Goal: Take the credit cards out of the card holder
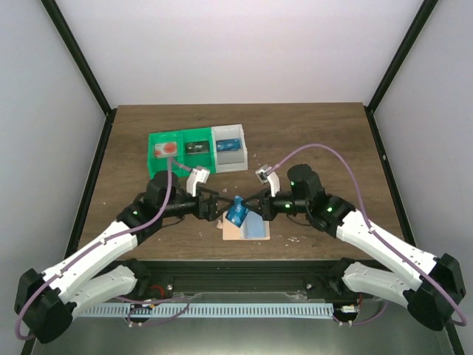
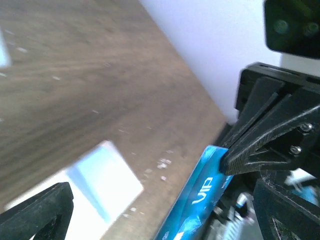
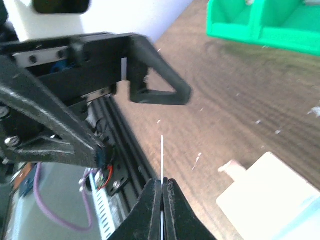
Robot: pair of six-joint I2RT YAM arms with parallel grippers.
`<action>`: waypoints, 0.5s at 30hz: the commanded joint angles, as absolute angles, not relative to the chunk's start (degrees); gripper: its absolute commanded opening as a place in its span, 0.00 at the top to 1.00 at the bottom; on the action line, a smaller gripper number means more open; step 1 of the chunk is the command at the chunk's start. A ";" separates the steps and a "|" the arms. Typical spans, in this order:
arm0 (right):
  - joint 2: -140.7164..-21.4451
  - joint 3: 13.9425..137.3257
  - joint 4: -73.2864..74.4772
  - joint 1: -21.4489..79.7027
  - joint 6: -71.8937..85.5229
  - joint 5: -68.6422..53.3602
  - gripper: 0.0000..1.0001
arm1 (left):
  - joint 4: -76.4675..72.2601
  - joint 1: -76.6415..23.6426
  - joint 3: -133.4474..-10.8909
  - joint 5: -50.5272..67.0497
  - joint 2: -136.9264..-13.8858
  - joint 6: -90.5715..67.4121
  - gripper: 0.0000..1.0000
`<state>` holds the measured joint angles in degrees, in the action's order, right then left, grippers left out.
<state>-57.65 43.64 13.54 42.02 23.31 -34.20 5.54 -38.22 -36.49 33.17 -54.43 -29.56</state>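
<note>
1. Top external: both arms reach inward, well above table [image 1: 310, 140], wrists facing each other near front edge.
2. R gripper [image 1: 250, 205] pinched tight on dark blue card [image 1: 238, 211], which is tilted up off table.
3. L gripper [image 1: 211, 205] jaws wide apart, holding nothing, just beside that card.
4. Holder [image 1: 230, 234] flat on table, light blue card [image 1: 256, 226] lying on it.

White letters "VIP" printed on the thin blue rectangular plastic card [image 2: 197, 205] (read in the left wrist view), lettering run along its length
</note>
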 commanded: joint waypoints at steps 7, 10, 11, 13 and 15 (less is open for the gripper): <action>-64.90 43.57 -5.15 41.44 30.96 -12.35 1.00 | 23.92 -38.06 -42.84 -2.50 -48.66 -23.47 0.00; -69.33 45.03 -10.20 41.09 33.69 -7.22 1.00 | 24.64 -38.06 -42.84 -4.24 -47.07 -23.01 0.00; -70.71 45.60 -12.04 40.96 34.57 -5.95 1.00 | 24.61 -38.07 -42.66 -4.51 -46.45 -22.88 0.00; -74.68 46.54 -16.08 40.90 36.45 -3.01 1.00 | 24.69 -38.06 -42.34 -5.52 -45.30 -22.65 0.00; -78.17 47.98 -19.01 40.85 38.26 -0.25 0.99 | 25.05 -38.09 -42.28 -6.45 -44.35 -22.25 0.00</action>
